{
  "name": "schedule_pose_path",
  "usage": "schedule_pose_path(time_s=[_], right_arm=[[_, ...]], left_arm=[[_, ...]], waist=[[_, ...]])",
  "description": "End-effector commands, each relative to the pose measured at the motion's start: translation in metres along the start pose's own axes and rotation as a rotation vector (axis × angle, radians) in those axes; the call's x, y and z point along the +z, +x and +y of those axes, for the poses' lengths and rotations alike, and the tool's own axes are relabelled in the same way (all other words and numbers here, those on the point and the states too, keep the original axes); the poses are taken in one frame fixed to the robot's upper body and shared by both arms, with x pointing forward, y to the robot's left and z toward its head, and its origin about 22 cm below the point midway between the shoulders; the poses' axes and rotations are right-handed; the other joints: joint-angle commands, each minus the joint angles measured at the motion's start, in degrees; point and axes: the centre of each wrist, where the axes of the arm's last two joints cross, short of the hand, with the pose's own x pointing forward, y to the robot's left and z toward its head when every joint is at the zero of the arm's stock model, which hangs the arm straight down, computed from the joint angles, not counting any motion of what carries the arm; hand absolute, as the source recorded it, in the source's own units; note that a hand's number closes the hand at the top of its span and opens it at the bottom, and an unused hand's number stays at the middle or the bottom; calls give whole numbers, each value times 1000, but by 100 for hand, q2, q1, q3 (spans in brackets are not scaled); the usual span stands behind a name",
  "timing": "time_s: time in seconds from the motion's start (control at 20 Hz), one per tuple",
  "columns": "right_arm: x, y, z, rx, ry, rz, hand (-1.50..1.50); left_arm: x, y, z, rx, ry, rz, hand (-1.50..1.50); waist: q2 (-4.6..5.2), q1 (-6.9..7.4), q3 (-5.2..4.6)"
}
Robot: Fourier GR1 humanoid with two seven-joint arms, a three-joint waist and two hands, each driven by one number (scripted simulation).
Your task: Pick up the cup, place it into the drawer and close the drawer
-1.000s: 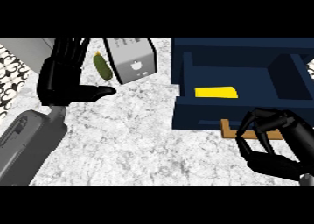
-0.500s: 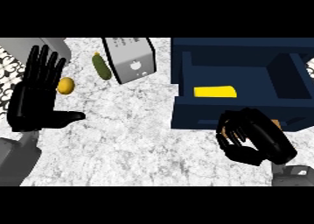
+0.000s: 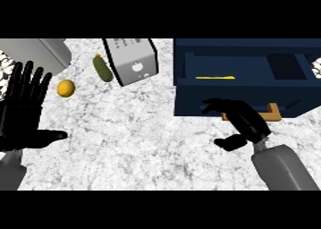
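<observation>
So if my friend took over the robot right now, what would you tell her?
Left hand: open, fingers up, resting at the left of the view, holding nothing.
Right hand: fingers curled, at the front of the blue drawer, next to the drawer's wooden handle. It holds nothing.
The drawer is open. Inside shows something yellow, likely the cup, though I cannot be sure.
Also on the counter: a cucumber, a lemon and a grey box.
Done: the cup seems to be in.
Left: push the drawer shut.
</observation>
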Motion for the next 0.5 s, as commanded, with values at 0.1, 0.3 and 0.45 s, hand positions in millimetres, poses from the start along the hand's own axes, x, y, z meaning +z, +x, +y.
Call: schedule_pose_path(time_s=[0.1,0.3,0.45], right_arm=[[-26,-25,13,12,56,38,-150],[-58,-35,10,-19,40,47,-150],[-72,-47,2,-48,36,51,-150]], left_arm=[[5,12,15,3,11,-2,-150],[23,10,46,23,-5,3,-150],[4,2,37,21,-11,-4,-150]], waist=[[-6,-32,1],[17,62,2],[49,67,5]])
